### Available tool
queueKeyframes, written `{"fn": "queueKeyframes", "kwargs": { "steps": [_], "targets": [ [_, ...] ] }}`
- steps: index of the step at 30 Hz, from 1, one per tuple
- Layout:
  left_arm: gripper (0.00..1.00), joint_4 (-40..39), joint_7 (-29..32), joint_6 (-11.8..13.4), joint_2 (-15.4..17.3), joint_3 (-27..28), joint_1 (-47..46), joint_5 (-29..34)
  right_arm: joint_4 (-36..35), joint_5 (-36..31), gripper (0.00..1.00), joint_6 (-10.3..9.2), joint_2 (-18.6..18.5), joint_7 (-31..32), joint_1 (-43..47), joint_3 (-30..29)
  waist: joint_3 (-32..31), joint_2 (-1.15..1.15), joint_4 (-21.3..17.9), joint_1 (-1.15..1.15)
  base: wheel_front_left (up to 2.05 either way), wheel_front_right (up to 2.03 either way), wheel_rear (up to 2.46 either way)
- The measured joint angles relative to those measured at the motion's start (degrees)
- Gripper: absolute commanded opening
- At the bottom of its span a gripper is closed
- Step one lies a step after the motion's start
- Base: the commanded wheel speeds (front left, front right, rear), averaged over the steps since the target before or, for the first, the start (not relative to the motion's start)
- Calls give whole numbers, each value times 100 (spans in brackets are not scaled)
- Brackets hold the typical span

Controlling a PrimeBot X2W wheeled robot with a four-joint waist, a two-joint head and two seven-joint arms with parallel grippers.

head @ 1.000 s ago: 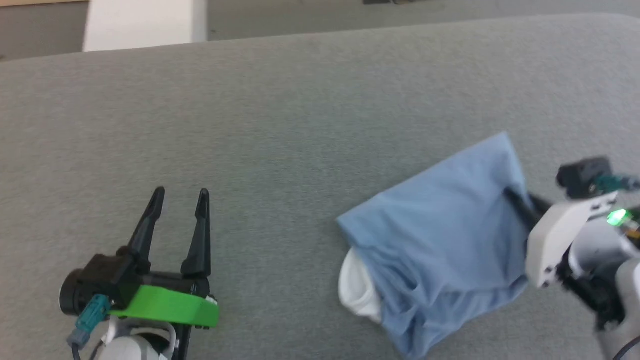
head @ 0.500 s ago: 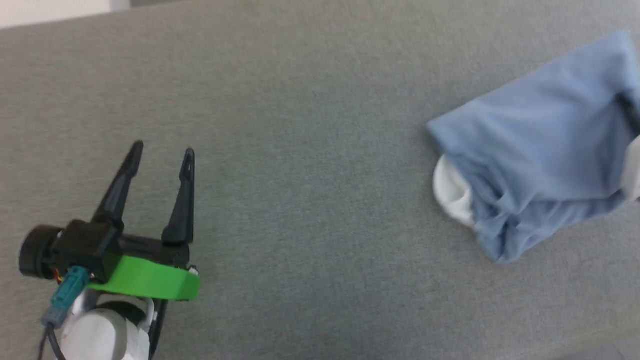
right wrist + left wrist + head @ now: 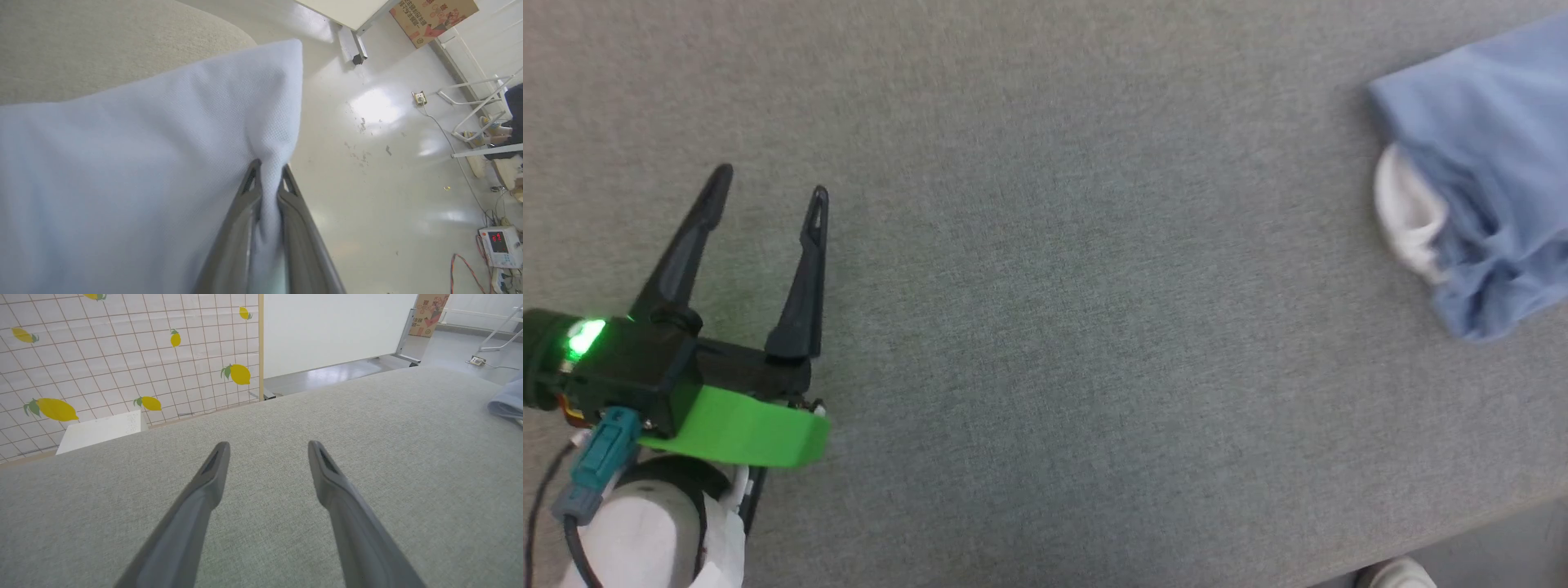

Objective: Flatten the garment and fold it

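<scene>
The garment [image 3: 1494,147] looks mostly folded but lumpy on the surface [image 3: 1045,286]; the right hand [image 3: 267,167] pinches its corner, and the left hand [image 3: 768,184] is wide open and holds nothing.

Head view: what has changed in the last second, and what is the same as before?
The whole head view shifted, so the camera moved. Beyond that, the gap between the garment and the left tool grew wider. Nothing was taken or let go. Unchanged: the left tool open over the grey table, the right tool shut on the garment, which keeps its bundled shape.
</scene>
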Motion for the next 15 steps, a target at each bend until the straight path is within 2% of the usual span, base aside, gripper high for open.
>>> {"fn": "queueKeyframes", "kwargs": {
  "steps": [2, 11, 12, 13, 15],
  "targets": [
    [100, -80, 68, -1, 51, 1, -80, 34, 281, 4, 0, 0, -156, -244, -129, -1, 140, 0, -3, 0, 0, 0, 0],
    [100, -343, 267, -8, 151, -43, -315, 143, 1664, -36, 0, 0, -326, -1057, -643, 114, 640, 0, 104, 0, 0, 0, 0],
    [100, -367, 286, -8, 162, -38, -331, 156, 1801, -45, 4, 0, -319, -1116, -725, 148, 682, 0, 125, 0, 0, 0, 0],
    [100, -389, 287, -8, 172, -32, -339, 157, 1927, -48, 14, 0, -310, -1176, -802, 174, 719, 0, 147, 0, 0, 0, 0],
    [100, -412, 307, -5, 193, -23, -353, 158, 2149, -93, 55, 0, -291, -1280, -938, 220, 771, 0, 185, 0, 0, 0, 0]
  ]
}}
